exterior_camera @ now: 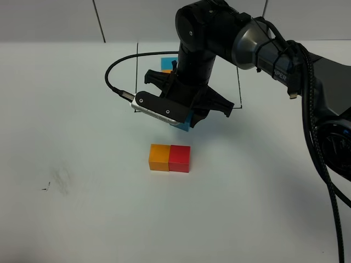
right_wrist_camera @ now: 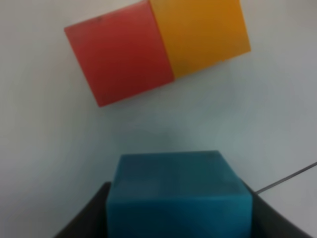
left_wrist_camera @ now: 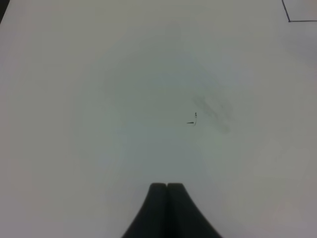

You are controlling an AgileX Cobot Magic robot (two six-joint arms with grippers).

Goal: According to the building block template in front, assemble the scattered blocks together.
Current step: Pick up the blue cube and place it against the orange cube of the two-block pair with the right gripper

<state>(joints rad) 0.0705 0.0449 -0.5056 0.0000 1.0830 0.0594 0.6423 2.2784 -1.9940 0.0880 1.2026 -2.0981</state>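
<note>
White table (exterior_camera: pixel 82 219), seen from the high camera. We note the right gripper (exterior_camera: pixel 186 121) near the centre of the frame, slightly above the middle, pointing down; only a corner of the sky-blue cube (exterior_camera: pixel 185 124) shows beneath it. In the right wrist view the same sky-blue cube (right_wrist_camera: pixel 179 196) sits between the two dark fingers (right_wrist_camera: pixel 89 218), one on each side, jaws part-way open and closed against its sides. So the right gripper has hold of the blue cube.

Just below the gripper in the high view, the orange cube (exterior_camera: pixel 159 157) and the red cube (exterior_camera: pixel 179 158) lie side by side, faces touching, orange on the left, red on the right. The blue cube is lifted off the table; it is apart from the pair.

The building block template (exterior_camera: pixel 169 62) is in the upper middle of the frame, mostly hidden behind the right arm; we see a bit of blue and orange inside the black outline (exterior_camera: pixel 136 71).

Left gripper (left_wrist_camera: pixel 167 186): fingertips pressed together, nothing between them, over bare table. A small dark mark (left_wrist_camera: pixel 193 119) and a faint smudge lie ahead of it.
</note>
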